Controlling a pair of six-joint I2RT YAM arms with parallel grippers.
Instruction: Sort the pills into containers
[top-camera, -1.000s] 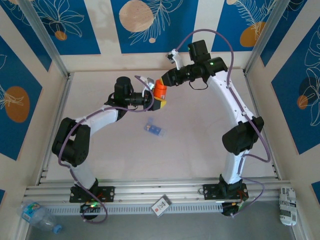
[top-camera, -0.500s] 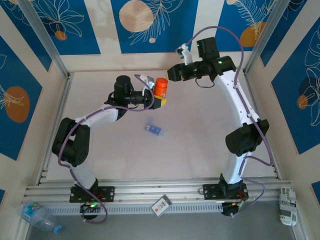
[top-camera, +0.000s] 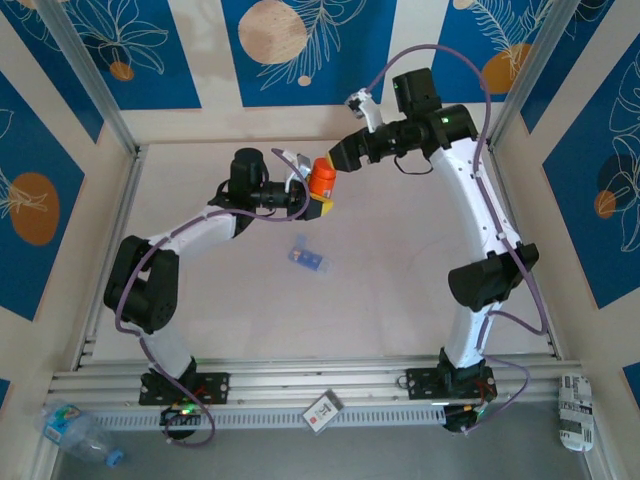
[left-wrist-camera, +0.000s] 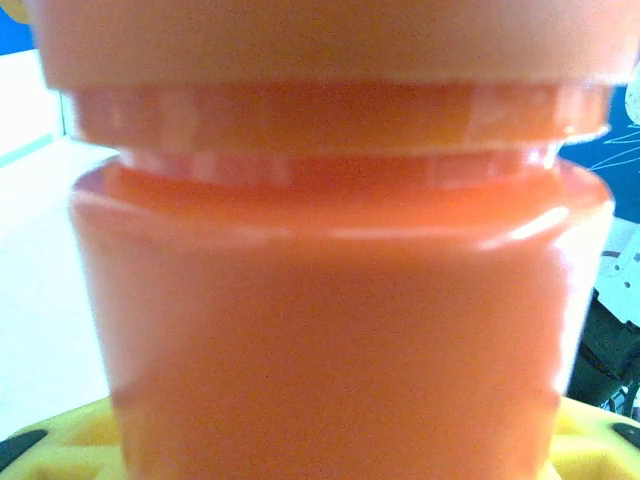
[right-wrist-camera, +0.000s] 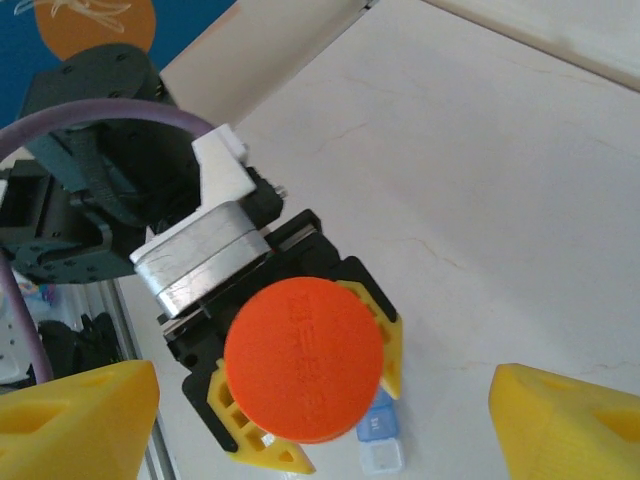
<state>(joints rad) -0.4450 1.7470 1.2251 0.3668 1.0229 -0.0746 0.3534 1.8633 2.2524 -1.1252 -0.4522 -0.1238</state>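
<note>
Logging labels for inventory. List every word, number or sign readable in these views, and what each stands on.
No text can be quoted; nothing is legible.
Orange bottle cap: raised lettering, too blurred to read.
Pill box: faint lid marks, too small to read.
Card on the near rail: dark print, too small.
White packet, near right corner: print too small.
Plastic bottle, near left corner: label too small.

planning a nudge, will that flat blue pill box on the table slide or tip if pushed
The blue pill box lies flat and low, so it would probably slide, not tip. Being thin translucent plastic, it is likely light and may skate on the smooth table.
</note>
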